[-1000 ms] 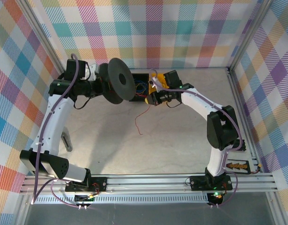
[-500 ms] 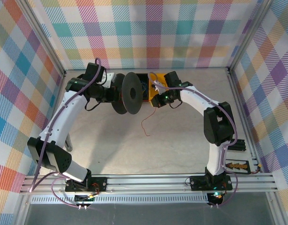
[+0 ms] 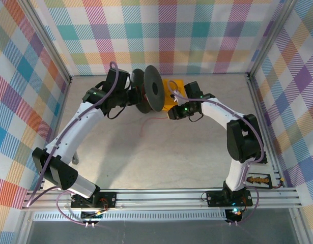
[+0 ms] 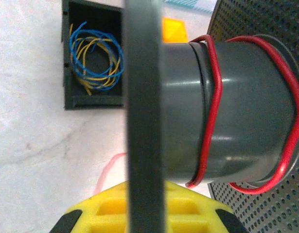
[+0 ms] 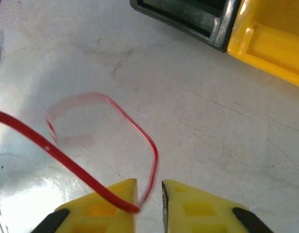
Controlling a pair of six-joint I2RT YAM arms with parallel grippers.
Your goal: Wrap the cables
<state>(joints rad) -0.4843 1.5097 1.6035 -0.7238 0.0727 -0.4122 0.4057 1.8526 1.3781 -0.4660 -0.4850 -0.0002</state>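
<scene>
My left gripper (image 4: pixel 144 213) is shut on the near flange of a black spool (image 3: pixel 152 91), which it holds on edge above the table. A long red cable (image 4: pixel 215 97) is wound in loose turns round the spool's grey core (image 4: pixel 241 107). From there the red cable (image 5: pixel 139 128) runs to my right gripper (image 5: pixel 149 204), and its loose tail loops away beyond the yellow fingers. That gripper (image 3: pixel 171 114) stands slightly open just right of the spool. Blue and yellow cables (image 4: pixel 98 60) lie coiled in a black box (image 4: pixel 71 73).
A yellow bin (image 5: pixel 271 43) sits beside the black box (image 5: pixel 188 14) at the back of the table, right behind the spool. Checked walls close in the table on three sides. A small connector part (image 3: pixel 255 180) lies near the right arm's base.
The left arm has carried the spool to the right. The red cable's loose tail, hanging lower on the table before, has been drawn up toward the spool.
</scene>
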